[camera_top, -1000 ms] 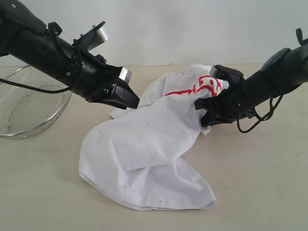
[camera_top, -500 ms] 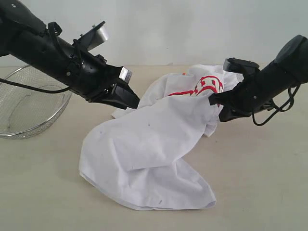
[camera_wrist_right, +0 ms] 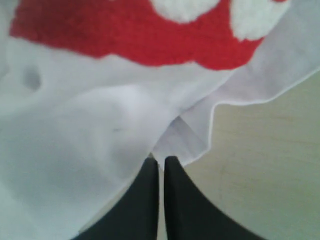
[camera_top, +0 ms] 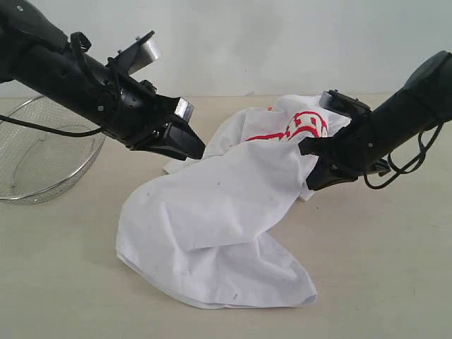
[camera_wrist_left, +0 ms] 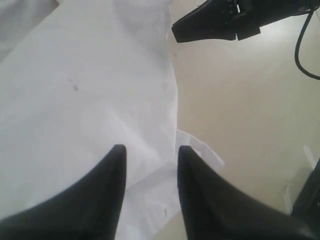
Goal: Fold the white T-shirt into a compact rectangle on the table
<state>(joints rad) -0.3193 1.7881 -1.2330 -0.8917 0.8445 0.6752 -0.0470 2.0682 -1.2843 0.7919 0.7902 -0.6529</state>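
A crumpled white cotton T-shirt with red print lies in the middle of the pale beige table. The black left gripper is over the cloth, fingers parted and empty. The black right gripper, fingers pressed together, is at the shirt's edge. A round wire mesh bowl sits at the far left.

Shirt white, a few tiny dark specks. Red band with white letters. Orange tag at the neck, I think, too tiny to be sure. Table plain pale beige. Bowl silvery wire mesh. My left gripper and right gripper black.
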